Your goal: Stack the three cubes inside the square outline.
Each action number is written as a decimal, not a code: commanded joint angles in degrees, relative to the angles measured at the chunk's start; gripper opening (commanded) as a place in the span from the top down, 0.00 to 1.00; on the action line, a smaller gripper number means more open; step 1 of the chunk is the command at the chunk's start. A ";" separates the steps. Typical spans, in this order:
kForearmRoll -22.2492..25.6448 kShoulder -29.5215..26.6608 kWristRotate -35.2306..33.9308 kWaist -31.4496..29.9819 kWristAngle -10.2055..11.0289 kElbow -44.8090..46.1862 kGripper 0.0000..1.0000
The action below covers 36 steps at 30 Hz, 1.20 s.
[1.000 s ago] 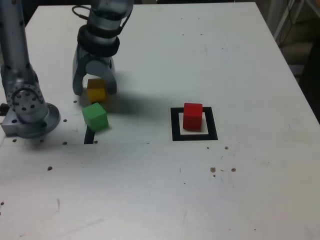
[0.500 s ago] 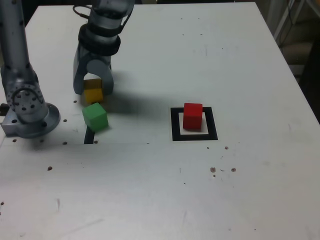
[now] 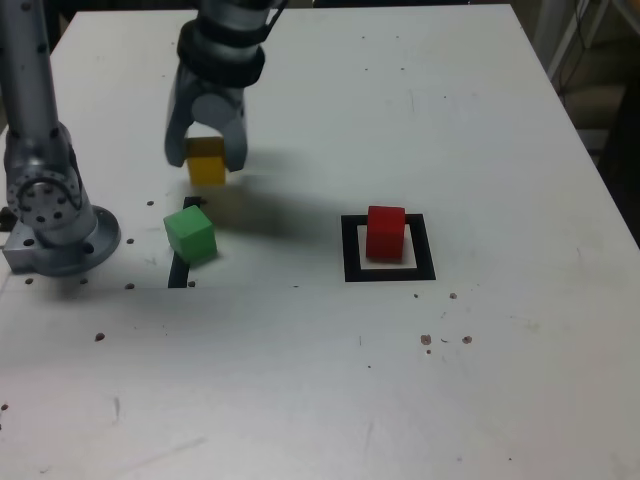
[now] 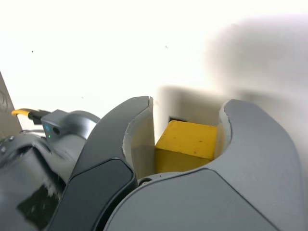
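Note:
My gripper [image 3: 207, 160] is shut on the yellow cube [image 3: 207, 162] and holds it just above the table at the exterior view's upper left. The wrist view shows the same yellow cube [image 4: 186, 144] clamped between the two grey fingers [image 4: 130, 139]. The green cube [image 3: 190, 234] rests on the table just below the gripper, apart from it. The red cube [image 3: 385, 232] stands inside the square outline [image 3: 389, 272], right of centre in the exterior view.
The arm's grey base [image 3: 55, 225] stands at the exterior view's left edge. A thin black strip [image 3: 180, 271] lies on the table partly under the green cube. Small dark specks dot the white tabletop [image 3: 330, 380].
The gripper closed on the yellow cube, then lifted it and shifted slightly toward the exterior view's right. The green and red cubes stayed put.

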 commanded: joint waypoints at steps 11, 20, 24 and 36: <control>11.54 2.69 -2.39 -9.51 -3.19 -17.18 0.67; 17.29 6.38 -4.16 -14.17 -4.70 -27.97 0.67; 18.85 7.99 -5.27 -15.95 -4.73 -31.70 0.67; 21.25 14.84 -5.99 -21.17 -4.78 -42.85 0.67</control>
